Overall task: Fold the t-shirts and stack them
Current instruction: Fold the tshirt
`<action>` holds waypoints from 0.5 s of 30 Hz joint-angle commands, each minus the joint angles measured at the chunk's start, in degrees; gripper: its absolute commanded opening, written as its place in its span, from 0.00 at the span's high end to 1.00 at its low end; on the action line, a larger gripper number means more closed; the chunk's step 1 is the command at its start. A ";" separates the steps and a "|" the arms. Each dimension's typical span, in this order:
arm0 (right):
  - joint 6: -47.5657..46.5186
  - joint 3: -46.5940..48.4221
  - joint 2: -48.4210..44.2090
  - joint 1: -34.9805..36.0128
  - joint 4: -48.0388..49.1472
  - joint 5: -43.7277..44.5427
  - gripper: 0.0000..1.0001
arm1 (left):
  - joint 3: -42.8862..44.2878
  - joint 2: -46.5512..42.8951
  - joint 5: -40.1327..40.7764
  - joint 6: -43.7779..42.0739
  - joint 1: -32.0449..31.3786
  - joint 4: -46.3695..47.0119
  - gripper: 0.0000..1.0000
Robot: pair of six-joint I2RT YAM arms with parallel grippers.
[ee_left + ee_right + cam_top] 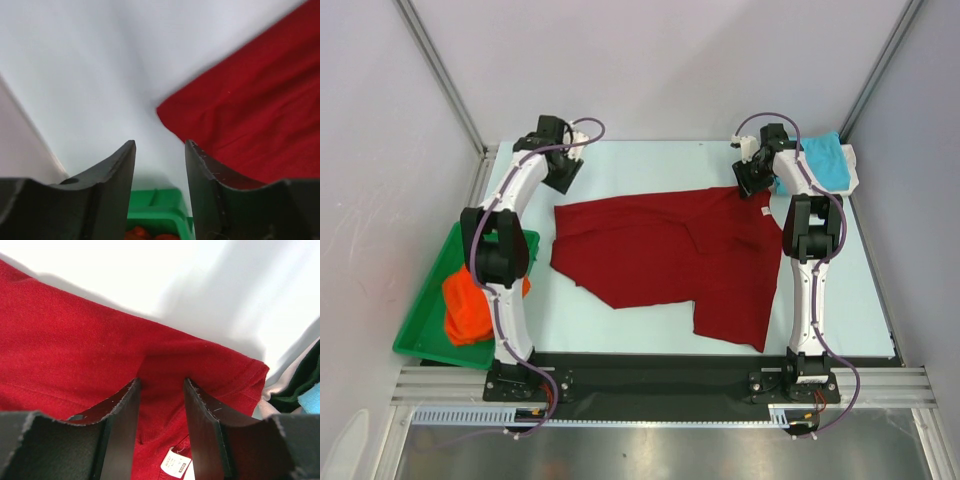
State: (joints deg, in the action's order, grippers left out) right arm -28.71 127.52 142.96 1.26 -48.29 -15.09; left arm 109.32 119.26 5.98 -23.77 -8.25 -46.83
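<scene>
Looking from the top view, you have the dark red t-shirt [660,255] spread flat on the table [620,325], outline uneven. Your left gripper [560,172] sits just off that shirt's far-left corner, over bare table. Your right gripper [752,180] sits at the shirt's far-right corner, over its edge. The turquoise t-shirt [820,160] lies folded beyond the red shirt's far-right corner, just behind the right gripper. The orange t-shirt [465,305] is heaped in the green tray [428,300], left of the red shirt and apart from it.

Left wrist view: your left gripper [160,145] is released, with the jaws apart and nothing between them. The red shirt [250,110] fills the right side, and its corner stops short of the fingers [115,170]. The pale table [100,75] takes the rest. A bit of the green tray [155,207] and the orange cloth [137,233] shows low between the fingers.

Right wrist view: your right gripper [162,382] is also released. Its jaws are parted right over the red shirt [75,340], near its far edge, and no cloth is pinched. You cannot tell whether the tips touch the fabric. A white label [177,465] lies on the red shirt low between the fingers. A sliver of the turquoise shirt [310,400] shows past the red shirt's right corner.
</scene>
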 commanded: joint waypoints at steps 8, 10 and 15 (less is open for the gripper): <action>-1.44 -0.96 -0.84 -0.82 -0.05 1.56 0.54 | -2.27 6.24 -12.48 6.10 6.23 -6.00 0.50; -1.70 -1.22 -1.01 -0.73 -0.22 1.91 0.54 | -1.22 7.03 -12.83 6.37 7.02 -5.99 0.50; -2.40 -1.84 -1.28 -0.29 -0.40 2.52 0.54 | 1.59 9.76 -14.50 7.16 7.90 -5.64 0.50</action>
State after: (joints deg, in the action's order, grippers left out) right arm -29.65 127.09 142.82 1.28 -48.12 -15.03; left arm 107.20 128.05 -5.43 -18.20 -0.86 -53.17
